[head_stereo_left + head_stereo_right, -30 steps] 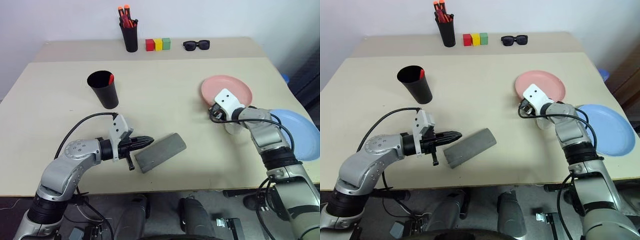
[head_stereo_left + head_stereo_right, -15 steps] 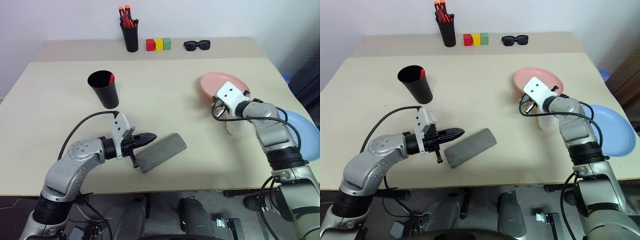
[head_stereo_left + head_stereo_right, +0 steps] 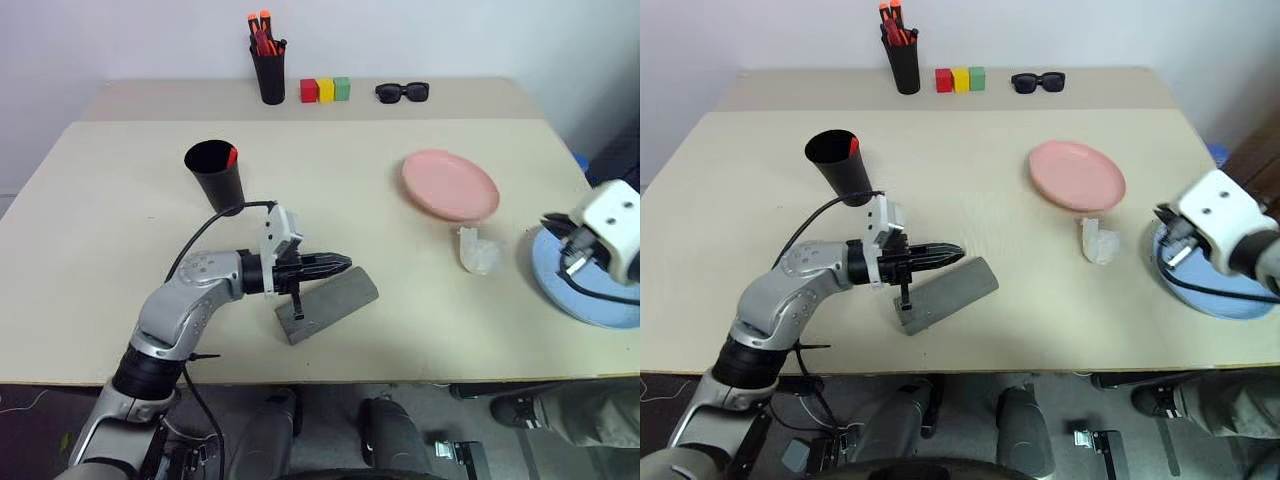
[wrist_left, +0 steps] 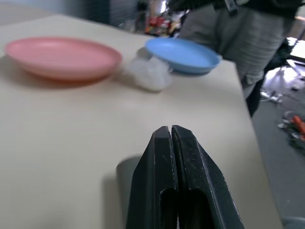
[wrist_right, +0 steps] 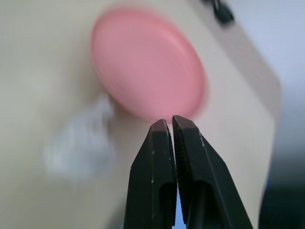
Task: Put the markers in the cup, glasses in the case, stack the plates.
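A salmon pink plate (image 3: 450,184) lies on the beige counter (image 3: 330,190), with a light blue plate (image 3: 580,290) near it at the counter's right edge and a crumpled clear wrapper (image 3: 476,250) between them. Well left of the pink plate lies the closed grey case (image 3: 330,304), the left gripper (image 3: 338,265) just above it with jaws pressed together, empty. Beyond the case stands the black cup (image 3: 218,176), a red-capped marker (image 3: 231,156) inside; the right gripper (image 5: 169,126), jaws together and empty, hangs above the blue plate.
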You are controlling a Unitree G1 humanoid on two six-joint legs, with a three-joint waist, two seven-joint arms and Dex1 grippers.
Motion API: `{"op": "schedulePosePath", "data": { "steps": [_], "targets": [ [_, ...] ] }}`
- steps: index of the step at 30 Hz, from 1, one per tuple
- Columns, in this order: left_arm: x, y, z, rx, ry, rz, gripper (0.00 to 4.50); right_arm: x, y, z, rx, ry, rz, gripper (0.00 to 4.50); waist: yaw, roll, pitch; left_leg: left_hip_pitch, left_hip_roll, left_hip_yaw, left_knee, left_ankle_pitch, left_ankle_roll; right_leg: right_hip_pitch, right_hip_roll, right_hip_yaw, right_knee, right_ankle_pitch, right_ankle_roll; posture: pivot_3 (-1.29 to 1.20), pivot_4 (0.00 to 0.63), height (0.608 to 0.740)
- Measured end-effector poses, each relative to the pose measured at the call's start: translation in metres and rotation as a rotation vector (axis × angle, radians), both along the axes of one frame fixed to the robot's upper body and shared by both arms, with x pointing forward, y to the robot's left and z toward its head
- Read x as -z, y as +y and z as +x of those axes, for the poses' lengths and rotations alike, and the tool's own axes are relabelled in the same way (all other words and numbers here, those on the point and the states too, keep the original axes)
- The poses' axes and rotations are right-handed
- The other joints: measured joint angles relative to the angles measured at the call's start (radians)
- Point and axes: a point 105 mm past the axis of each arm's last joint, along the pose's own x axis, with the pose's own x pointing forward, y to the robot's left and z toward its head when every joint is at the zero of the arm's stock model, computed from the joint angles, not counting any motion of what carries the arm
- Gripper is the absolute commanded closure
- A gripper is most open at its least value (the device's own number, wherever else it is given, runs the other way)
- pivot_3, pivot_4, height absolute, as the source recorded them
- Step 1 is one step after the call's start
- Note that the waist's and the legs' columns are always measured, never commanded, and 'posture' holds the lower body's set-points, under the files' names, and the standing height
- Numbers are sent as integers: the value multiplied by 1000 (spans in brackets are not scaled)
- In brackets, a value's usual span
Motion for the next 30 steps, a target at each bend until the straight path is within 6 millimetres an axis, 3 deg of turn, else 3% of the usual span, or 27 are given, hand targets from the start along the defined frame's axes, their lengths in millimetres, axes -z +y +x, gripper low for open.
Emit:
{"op": "schedulePosePath", "data": {
  "steps": [2,5,10,18,23,26,30],
  "targets": [
    [1,-3,2,20,1,0,4500,2,4,-2,1,-6,40,4391,-10,1,-1,1,2,2,0,0,0,0,0,1,0,0,0,0,150,740],
    [3,-10,2,54,3,3,4500,4,20,7,-24,-20,122,3555,-20,2,-1,1,4,2,1,0,0,0,0,1,0,0,-1,0,150,740],
    [4,-10,4,44,3,6,4500,12,62,40,-129,-48,162,1159,-21,2,-1,1,4,2,0,0,0,0,0,1,0,0,-1,0,150,740],
    [13,16,4,-108,-3,25,4500,53,95,98,-181,-27,0,1159,-23,2,-1,0,3,3,0,0,1,-2,0,2,0,0,-1,0,150,740],
    [13,23,-2,-166,-7,25,4500,82,106,119,-202,-10,-113,1159,-16,2,-1,0,1,2,0,0,0,-2,0,2,0,2,2,0,150,740],
    [12,23,-2,-185,-8,23,4500,82,111,130,-210,-54,-180,1159,-21,2,-1,1,0,2,0,0,0,-1,1,2,0,2,2,0,150,740],
    [17,25,-5,-198,6,23,4500,88,100,143,-162,-92,-283,2980,-20,2,-1,2,0,2,-1,0,0,0,1,2,0,2,2,0,150,740]
  ]
}}
